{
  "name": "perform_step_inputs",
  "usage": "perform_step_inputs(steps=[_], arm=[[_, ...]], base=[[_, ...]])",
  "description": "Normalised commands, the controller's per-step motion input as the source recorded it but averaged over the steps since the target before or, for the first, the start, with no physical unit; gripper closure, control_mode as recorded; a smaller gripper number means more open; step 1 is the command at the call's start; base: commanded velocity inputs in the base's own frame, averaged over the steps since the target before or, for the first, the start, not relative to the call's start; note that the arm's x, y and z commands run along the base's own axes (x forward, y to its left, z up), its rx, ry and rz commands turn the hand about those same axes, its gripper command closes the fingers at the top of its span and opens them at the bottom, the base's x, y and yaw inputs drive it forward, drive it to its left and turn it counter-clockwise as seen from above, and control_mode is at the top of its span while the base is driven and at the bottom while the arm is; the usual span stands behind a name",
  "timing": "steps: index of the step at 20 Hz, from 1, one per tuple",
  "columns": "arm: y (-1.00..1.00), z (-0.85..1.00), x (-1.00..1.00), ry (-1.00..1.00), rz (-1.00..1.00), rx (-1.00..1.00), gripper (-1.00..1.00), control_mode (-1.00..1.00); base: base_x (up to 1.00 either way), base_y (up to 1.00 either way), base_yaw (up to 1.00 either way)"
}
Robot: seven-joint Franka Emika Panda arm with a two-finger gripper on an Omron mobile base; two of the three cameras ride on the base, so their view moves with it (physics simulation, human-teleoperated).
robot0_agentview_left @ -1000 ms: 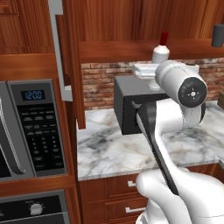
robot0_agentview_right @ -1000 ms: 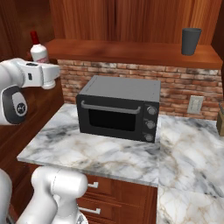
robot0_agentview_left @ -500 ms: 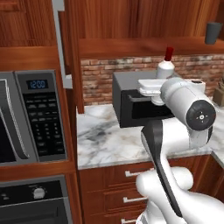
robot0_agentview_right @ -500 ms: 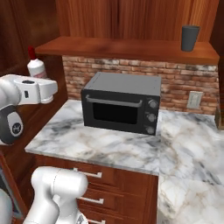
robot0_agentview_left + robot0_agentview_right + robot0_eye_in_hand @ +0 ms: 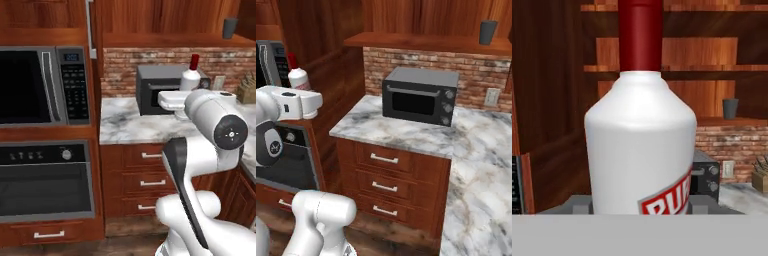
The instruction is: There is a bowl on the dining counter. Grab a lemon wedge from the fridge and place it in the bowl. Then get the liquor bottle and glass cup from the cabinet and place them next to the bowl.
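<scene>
Your pincer [image 5: 640, 212] is pinching the liquor bottle [image 5: 641, 145]: in the hand view the white body stands upright between the fingertips, red cap [image 5: 640, 35] at the top, and a red-and-white label low on its right side. The jaws are partly spread, closed on the bottle's width; the fingertips themselves are mostly hidden behind it.

From the left base view you see the bottle [image 5: 190, 77] rising above the white hand [image 5: 172, 101], held in the air in front of the marble counter [image 5: 125, 127], clear of the surface. From the right base view the bottle [image 5: 298, 76] sits atop the hand [image 5: 302, 105], out past the counter's [image 5: 401, 135] left edge, over the wood floor [image 5: 371, 235]. You have open room below and around the hand there.

Beyond it, the black toaster oven [image 5: 420, 95] stands on the counter against the brick wall [image 5: 466, 70]. The counter runs on to the right in marble. Under it are three drawers [image 5: 383, 186] with pale handles.

The left base view gives you the built-in microwave [image 5: 45, 85] and wall oven [image 5: 47, 180] at left, which the right base view catches just at its edge. Both base views show a dark cup [image 5: 487, 32] on the wooden shelf [image 5: 426, 42] above the brick, well apart from the bottle; the hand view shows it [image 5: 730, 108] small at right, with a knife block [image 5: 760, 175] on the counter.
</scene>
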Motion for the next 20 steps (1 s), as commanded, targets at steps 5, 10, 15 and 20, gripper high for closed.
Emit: perform_step_inputs(steps=[5, 10, 15, 20], arm=[[0.00, 0.00, 0.00, 0.00, 0.00, 0.00, 1.00, 1.00], [0.00, 0.00, 0.00, 0.00, 0.00, 0.00, 1.00, 1.00], [0.00, 0.00, 0.00, 0.00, 0.00, 0.00, 1.00, 1.00], [0.00, 0.00, 0.00, 0.00, 0.00, 0.00, 1.00, 1.00]], base=[[-1.00, 0.00, 0.53], [-0.99, 0.01, 0.49], [-0.61, 0.10, 0.59], [-0.18, 0.64, 0.62]])
